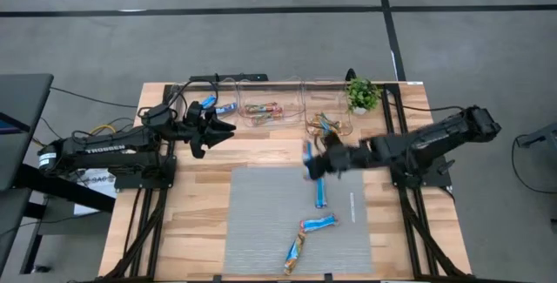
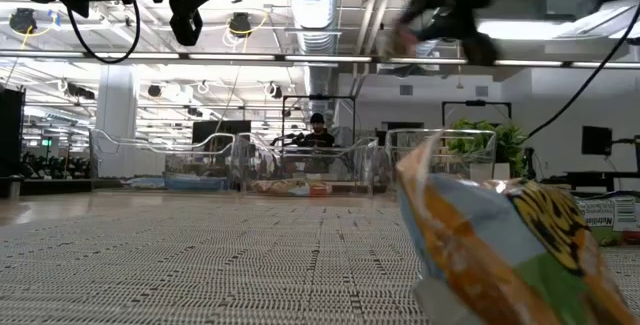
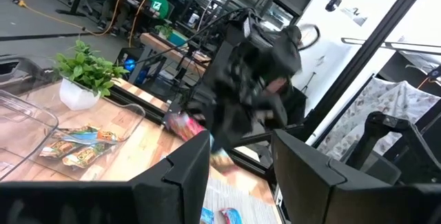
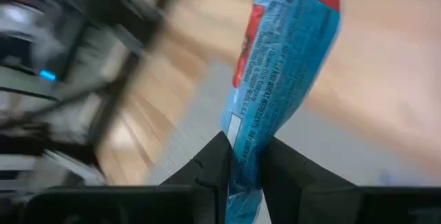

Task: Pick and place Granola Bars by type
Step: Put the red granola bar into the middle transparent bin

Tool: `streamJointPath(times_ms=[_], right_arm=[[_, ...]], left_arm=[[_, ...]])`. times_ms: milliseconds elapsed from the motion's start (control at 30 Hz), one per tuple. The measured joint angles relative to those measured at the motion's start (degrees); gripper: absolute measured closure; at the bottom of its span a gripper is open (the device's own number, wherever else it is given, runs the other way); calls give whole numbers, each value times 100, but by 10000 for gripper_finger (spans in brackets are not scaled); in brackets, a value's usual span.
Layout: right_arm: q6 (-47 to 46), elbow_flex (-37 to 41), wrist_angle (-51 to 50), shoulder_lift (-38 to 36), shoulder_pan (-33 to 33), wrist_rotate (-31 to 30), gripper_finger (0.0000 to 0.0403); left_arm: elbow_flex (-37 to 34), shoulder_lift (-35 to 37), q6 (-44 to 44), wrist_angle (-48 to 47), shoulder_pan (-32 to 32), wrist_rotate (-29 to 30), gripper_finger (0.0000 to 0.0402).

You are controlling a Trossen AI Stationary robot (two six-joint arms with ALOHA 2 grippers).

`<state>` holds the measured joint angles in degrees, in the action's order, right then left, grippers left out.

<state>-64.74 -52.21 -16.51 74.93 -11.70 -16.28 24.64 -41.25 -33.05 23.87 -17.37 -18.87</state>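
Grey mat (image 1: 261, 222) below, right gripper (image 1: 315, 165) jaws clenched on blue bar (image 4: 282, 72) end, long axis pointing away, left gripper (image 1: 224, 128) jaws released

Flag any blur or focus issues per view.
Right wrist view: background streaked with motion blur, held blue bar legible. Left wrist view: right arm smeared. High view: right end effector blurred. Low view: near bar wrapper out of focus.
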Motion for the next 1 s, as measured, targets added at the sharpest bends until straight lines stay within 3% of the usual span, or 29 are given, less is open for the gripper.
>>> streamJointPath(times_ms=[167,433,800,1000], right_arm=[[1194,0,1776,212,956,490,340],[1723,-19,3567,688,2100,869,340],[2259,-752,3702,1517,2806,1605,340],[2845,-1202,3357,1838,2963,1645,340]], left_arm=[[0,0,3,-1,1,8,254],[0,0,3,-1,1,14,254],[0,0,1,-6,-1,311,254],[0,0,1,-57,-1,377,254]])
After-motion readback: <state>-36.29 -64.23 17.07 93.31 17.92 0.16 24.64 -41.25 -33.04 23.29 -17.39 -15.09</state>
